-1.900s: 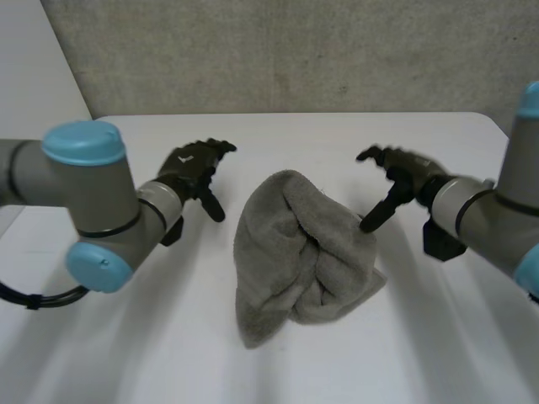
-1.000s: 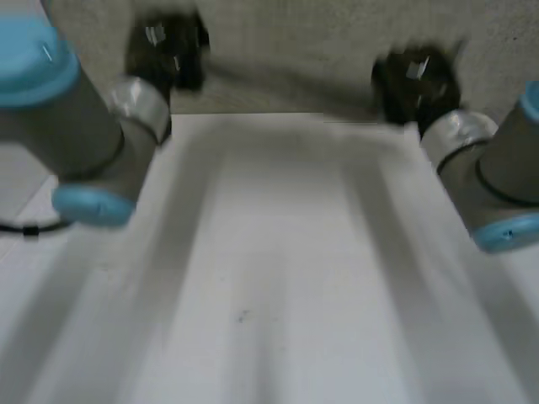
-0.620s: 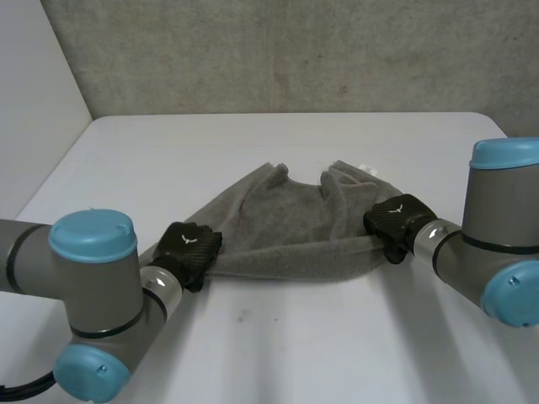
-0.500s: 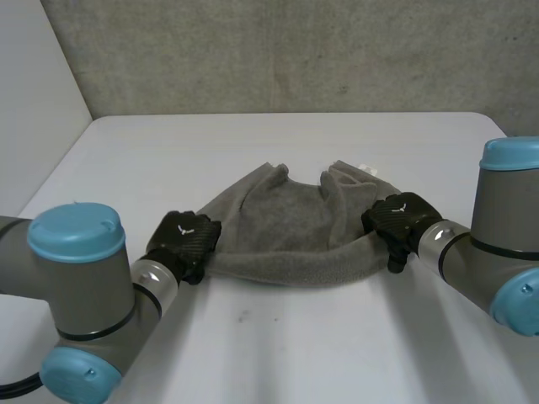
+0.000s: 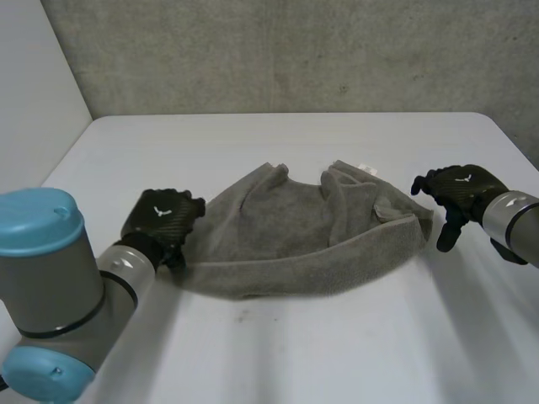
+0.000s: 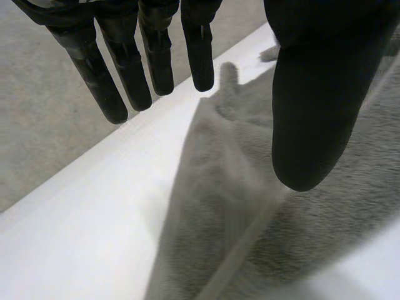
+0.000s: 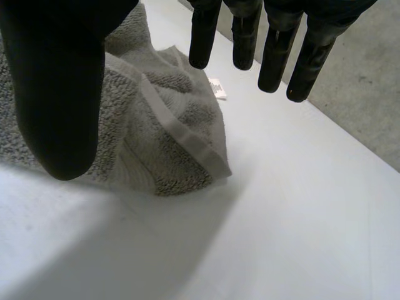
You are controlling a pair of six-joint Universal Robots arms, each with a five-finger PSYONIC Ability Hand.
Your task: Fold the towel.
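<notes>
Grey terry towel (image 5: 303, 227): lies rumpled but spread out mid-way on the white table (image 5: 278, 353), its long near edge running from hand to hand. You have the left hand (image 5: 160, 220) at its left end, fingers (image 6: 200, 56) straight, thumb apart, gripping nothing. Right hand (image 5: 459, 189) sits just beside the right end, fingers (image 7: 203, 37) relaxed, likewise empty.

Judgement: the hands flank the ends because the corners are the likely next pick-up points. Far edge is bunched, with a small white label (image 5: 365, 168) there. Fold not yet made.
</notes>
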